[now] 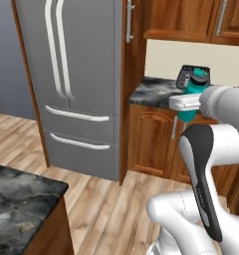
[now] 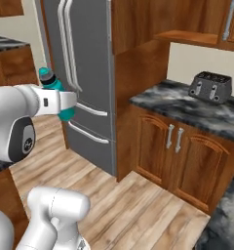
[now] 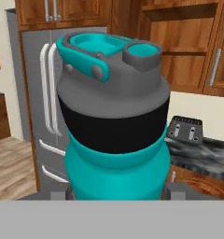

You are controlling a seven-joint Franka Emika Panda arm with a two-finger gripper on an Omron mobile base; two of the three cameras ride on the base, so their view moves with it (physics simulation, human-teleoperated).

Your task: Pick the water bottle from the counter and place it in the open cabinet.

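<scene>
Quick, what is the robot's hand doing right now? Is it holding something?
Hand: closed on the water bottle, holding it up in the air in front of the fridge.

no readable text, label, brand, number or sign anywhere, a small round pale emblem on the arm's dark joint cover in the right base view too blurred to read, water bottle [image 3: 115,135], toaster [image 2: 210,87] and fridge [image 1: 76,74] surfaces unmarked
</scene>
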